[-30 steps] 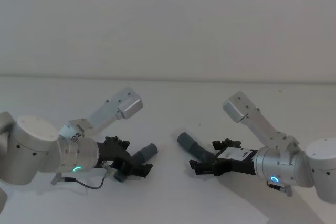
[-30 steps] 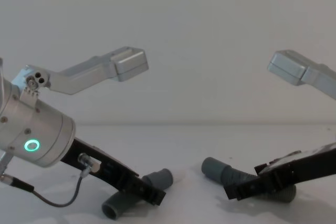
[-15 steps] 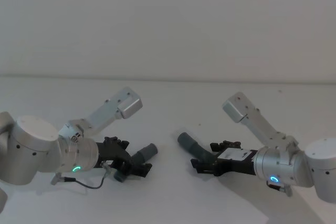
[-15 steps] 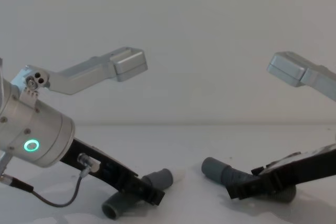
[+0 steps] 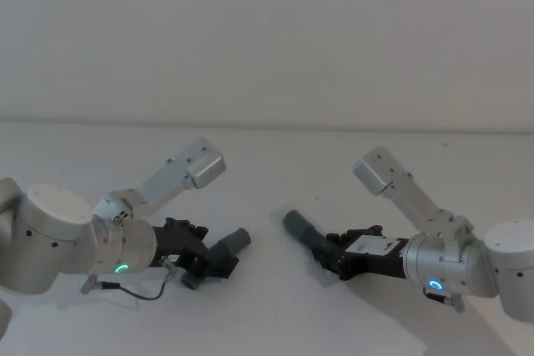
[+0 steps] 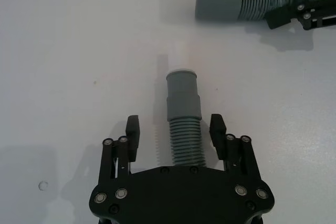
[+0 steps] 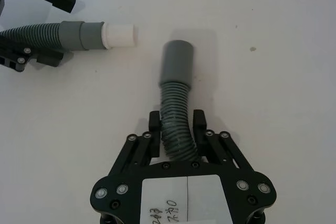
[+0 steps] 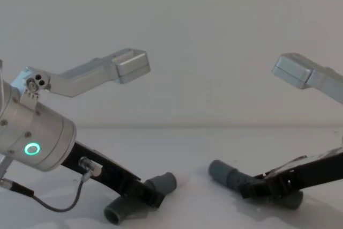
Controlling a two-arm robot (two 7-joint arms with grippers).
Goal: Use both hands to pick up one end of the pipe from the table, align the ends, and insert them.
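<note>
A plain matte white tabletop (image 5: 275,323) runs back to a pale grey wall (image 5: 267,31). Nearest the robot, the silver cylindrical left wrist (image 8: 33,148), its ring glowing green, leans down toward the surface. Ahead of it the black plastic two-fingered left gripper (image 6: 176,129) straddles the white-tipped hose piece (image 6: 184,121), a dark grey ribbed plastic length lying on the tabletop. Its jaws stand apart, one finger on each side of the ribbed body. White surface shows in the gap on both sides, so nothing is gripped. Beyond the fingers this piece ends in a smooth grey cuff (image 6: 182,90), from which a short white tip (image 7: 119,34) projects.

To the right of the white-tipped hose piece, with bare tabletop between them, lies the second hose piece (image 7: 176,103), dark grey, corrugated and gently curved. The black plastic two-fingered right gripper (image 7: 177,120) has its jaws clamped on that piece's ribbed body, both fingers pressed against the ribs behind its wide grey cuff (image 7: 176,61).

Both cuffed ends point away from the robot and lean toward each other, apart and not touching. Farther back, behind and above the white-tipped hose piece, a silver-grey left arm link (image 5: 200,164) angles upward. Its twin, the right arm link (image 5: 380,168), rises off to the right.
</note>
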